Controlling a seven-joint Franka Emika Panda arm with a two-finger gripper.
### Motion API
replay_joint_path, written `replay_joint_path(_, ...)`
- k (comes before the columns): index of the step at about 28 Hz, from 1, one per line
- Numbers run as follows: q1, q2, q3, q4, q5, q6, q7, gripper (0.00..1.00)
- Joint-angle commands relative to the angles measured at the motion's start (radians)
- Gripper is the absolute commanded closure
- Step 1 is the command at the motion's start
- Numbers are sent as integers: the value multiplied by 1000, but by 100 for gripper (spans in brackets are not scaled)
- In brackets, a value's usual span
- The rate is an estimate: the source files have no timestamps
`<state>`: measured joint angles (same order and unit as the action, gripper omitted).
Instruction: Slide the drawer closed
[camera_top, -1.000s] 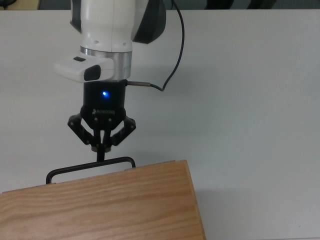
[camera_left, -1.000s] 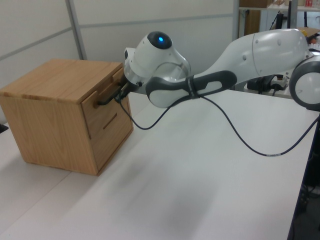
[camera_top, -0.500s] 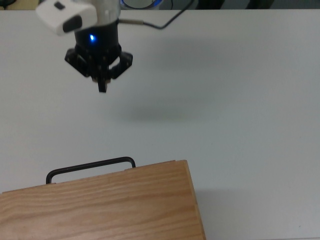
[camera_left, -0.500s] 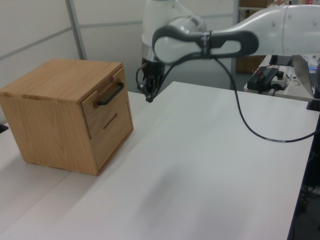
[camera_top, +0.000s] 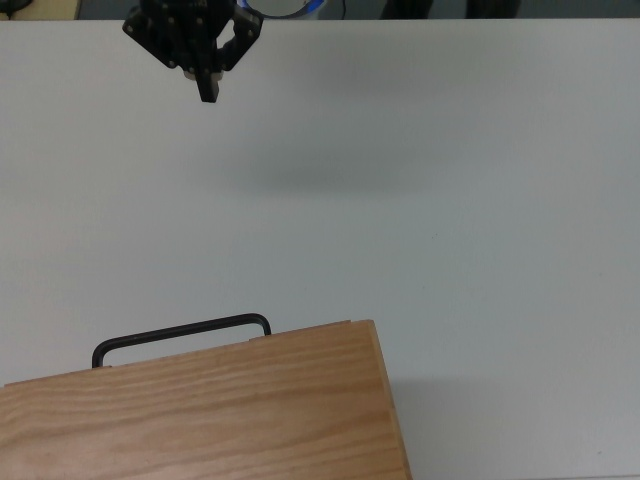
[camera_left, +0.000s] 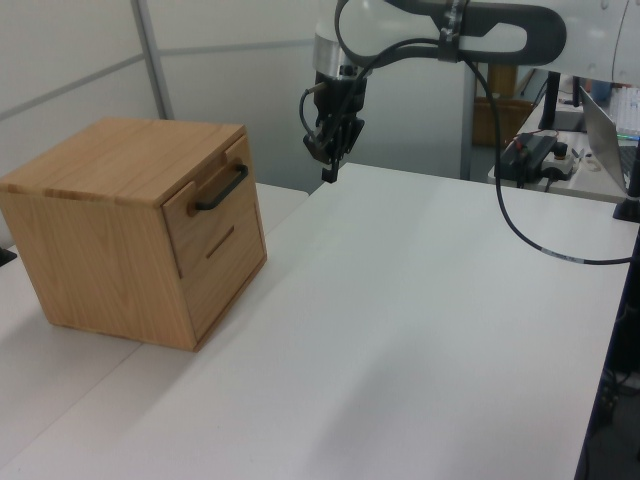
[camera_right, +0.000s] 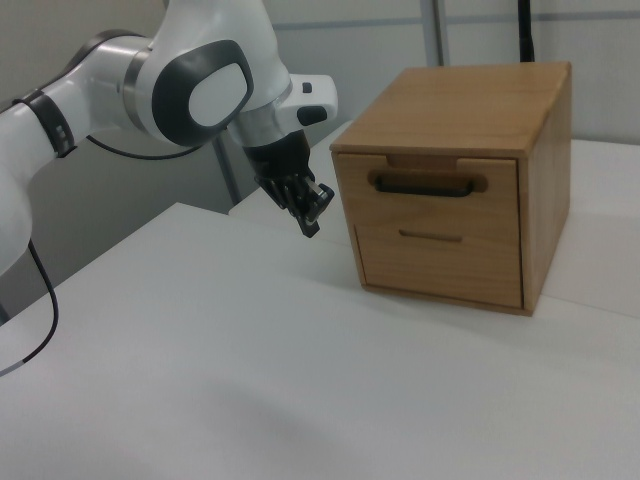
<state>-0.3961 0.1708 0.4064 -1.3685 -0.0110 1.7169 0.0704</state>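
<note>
The drawer (camera_right: 432, 195) is the upper one in an oak cabinet (camera_right: 470, 95), and its front panel lies level with the cabinet's face. Its black bar handle (camera_right: 425, 183) shows in every view: handle (camera_top: 180, 332), handle (camera_left: 222, 187). My gripper (camera_top: 207, 90) hangs in the air well away from the handle, at the top view's upper left, fingers together and holding nothing. In the left view the gripper (camera_left: 329, 174) points down to the right of the cabinet (camera_left: 110, 170). In the right view the gripper (camera_right: 312, 226) is left of the drawer front.
A second, lower drawer (camera_right: 440, 258) sits under the first. The cabinet stands on a white table (camera_left: 400, 330). A black cable (camera_left: 520, 230) hangs from the arm. A desk with equipment (camera_left: 540, 150) stands behind the table in the left view.
The gripper has drawn back from the handle, rising and moving far off from the cabinet. The drawer and cabinet have stayed where they were.
</note>
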Motion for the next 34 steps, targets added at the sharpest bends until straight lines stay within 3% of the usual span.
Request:
replay_joint_path(1, -12, -27, -11, -34, 28, -14, -26, 100)
replay_joint_path(2, -14, -27, -12, -34, 28, -14, -27, 96)
replay_joint_path(3, -18, -25, -14, -34, 28, -25, -30, 71)
replay_joint_path(4, -20, -22, -14, -34, 28, -34, -32, 54)
replay_joint_path(7, -24, -22, -14, -34, 28, -54, -32, 19)
replay_joint_path(8, -26, -22, -14, -35, 28, -66, -29, 0)
replay_joint_path(34, -43, -17, -15, -40, 14, -92, -75, 0)
